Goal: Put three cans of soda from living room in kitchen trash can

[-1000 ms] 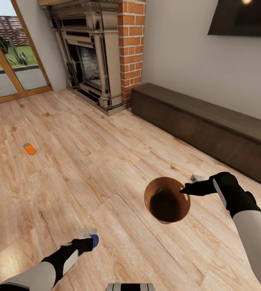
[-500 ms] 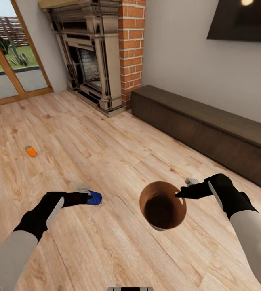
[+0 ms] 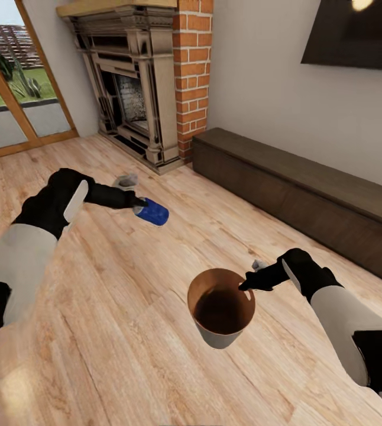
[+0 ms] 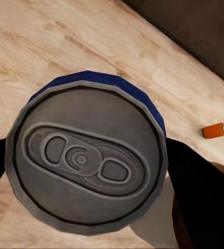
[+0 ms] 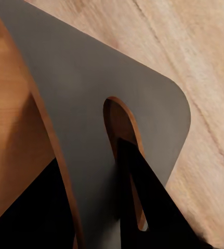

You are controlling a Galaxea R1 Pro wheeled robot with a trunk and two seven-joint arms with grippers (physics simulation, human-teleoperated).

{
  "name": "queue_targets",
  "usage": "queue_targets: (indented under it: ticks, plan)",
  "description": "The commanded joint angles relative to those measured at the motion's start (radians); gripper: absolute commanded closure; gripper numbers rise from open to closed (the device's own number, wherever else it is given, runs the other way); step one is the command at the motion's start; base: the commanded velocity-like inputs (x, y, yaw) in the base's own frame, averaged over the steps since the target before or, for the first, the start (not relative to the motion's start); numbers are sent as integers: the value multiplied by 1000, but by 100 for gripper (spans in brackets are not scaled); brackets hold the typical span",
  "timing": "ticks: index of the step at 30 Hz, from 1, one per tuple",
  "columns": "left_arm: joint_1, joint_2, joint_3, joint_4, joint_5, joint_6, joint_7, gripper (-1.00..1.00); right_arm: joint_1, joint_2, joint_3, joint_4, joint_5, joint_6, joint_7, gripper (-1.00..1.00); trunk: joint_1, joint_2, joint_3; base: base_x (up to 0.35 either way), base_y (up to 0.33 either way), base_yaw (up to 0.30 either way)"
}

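Two grippers were busy over the wood floor [image 3: 126, 307]: the left gripper [image 3: 139, 205] clamped the blue can [image 3: 153, 212], held tilted in the air; the right gripper [image 3: 245, 284] pinched the bin [image 3: 219, 337] by its rim, bin hanging beside it. One orange can [image 4: 216, 130] lay on the floor beyond the left gripper.

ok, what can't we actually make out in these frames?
- Left gripper fingers: in the left wrist view the blue can lid covers them.
- Bottom of the trash can: in shadow in the head view; contents cannot be told.
- Orange can: too small in the left wrist view for fine detail.
- Right gripper: the right wrist view is too close on the bin wall to read its grip.
- TV: cut off by the head view's edge.
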Motion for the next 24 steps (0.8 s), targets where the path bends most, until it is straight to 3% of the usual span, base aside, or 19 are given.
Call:
queue_targets:
  ticks: [1,2,3,6,8,12,16,24]
  plan:
    - [-49,-8,-40,51,10,4,-20,100,-7,6,-4,3,-44,19,5,100,-4,7,3,0,0,0]
    - [-92,-18,-81,100,10,4,-37,100,-13,11,-3,6,-44,19,5,100,-8,14,6,0,0,0]
    - [-168,-52,-168,195,10,4,-68,100,-26,23,-1,10,-43,19,4,100,-12,21,9,0,0,0]
    - [-256,-124,-279,327,11,4,-105,100,-47,38,1,15,-43,19,1,100,-23,42,19,0,0,0]
    - [-332,-201,-359,442,10,4,-148,100,-72,50,2,18,-43,19,-1,100,-31,56,25,0,0,0]
    - [-373,-243,-403,510,9,4,-212,100,-119,55,2,66,-43,19,-3,100,-46,84,38,0,0,0]
    - [-383,-258,-429,547,8,4,-264,100,-170,53,2,131,-42,19,-5,100,-62,112,50,0,0,0]
    - [-385,-297,-573,558,8,4,-412,100,-200,58,2,171,-42,19,-26,100,-73,133,60,0,0,0]
